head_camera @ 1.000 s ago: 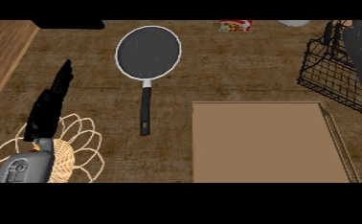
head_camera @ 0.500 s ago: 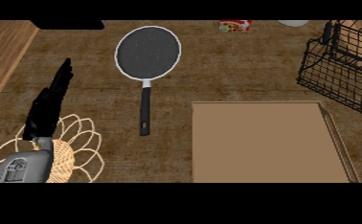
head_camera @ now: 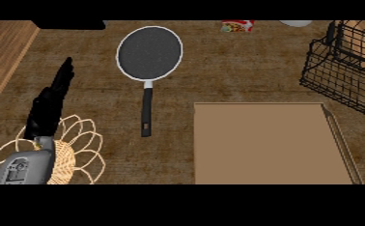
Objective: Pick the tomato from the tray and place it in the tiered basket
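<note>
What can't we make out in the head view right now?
- Tomato: not visible on the tray.
- Right robot hand: out of frame.
- Black wire basket: cut off by the right edge; contents unclear.
- Red packet and white object: clipped by the top edge, too small to identify.

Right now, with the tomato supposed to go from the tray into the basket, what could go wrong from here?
No tomato shows on the tray, so a grasp there may close on nothing. The left hand hangs over the wicker trivet and could snag it. The frying pan lies left of the tray, clear of the reach toward the wire basket.
</note>
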### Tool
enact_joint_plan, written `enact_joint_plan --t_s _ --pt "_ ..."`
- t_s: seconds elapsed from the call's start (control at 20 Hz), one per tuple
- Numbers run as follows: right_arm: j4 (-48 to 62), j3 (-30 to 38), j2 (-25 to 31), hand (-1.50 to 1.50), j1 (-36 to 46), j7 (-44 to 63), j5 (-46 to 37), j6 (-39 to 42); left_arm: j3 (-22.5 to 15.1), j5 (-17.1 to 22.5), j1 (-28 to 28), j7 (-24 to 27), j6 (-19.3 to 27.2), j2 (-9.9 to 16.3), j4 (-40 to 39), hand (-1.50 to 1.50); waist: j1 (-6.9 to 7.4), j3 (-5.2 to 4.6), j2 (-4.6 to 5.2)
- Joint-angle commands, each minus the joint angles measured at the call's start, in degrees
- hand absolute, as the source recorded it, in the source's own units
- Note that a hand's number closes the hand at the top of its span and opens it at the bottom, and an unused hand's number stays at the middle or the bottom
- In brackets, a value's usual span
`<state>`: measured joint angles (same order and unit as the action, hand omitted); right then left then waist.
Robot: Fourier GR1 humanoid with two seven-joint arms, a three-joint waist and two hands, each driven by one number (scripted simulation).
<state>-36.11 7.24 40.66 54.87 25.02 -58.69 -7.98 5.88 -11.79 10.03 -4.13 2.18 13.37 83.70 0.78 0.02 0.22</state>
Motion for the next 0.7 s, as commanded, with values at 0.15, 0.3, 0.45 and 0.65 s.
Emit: enact_joint_plan --t_s 0.15,0.3,0.45,0.65 --pt "6.4 7.7 0.4 1.5 -0.2 -3.8 7.6 2.4 0.5 0.2 -0.2 0.6 0.0 -0.3 -0.3 0.0 -0.18 0.02 0.02" --pt "8.2 10.9 -1.7 -1.5 -3.1 -4.0 10.7 -0.9 -0.3 -0.1 -2.1 2.1 0.3 -1.4 0.2 0.0 -0.08 0.03 0.03" --pt "6.9 10.5 -3.9 -1.5 -4.7 -4.6 10.7 -3.8 0.3 -0.8 -0.5 -0.7 0.4 -0.5 1.0 0.0 -0.26 0.01 -0.08" --pt "5.7 14.5 -1.9 -1.5 -3.2 -8.3 14.5 -7.6 -0.4 -0.4 -1.0 -1.5 -0.7 -0.8 2.6 0.0 -0.23 0.02 -0.1"
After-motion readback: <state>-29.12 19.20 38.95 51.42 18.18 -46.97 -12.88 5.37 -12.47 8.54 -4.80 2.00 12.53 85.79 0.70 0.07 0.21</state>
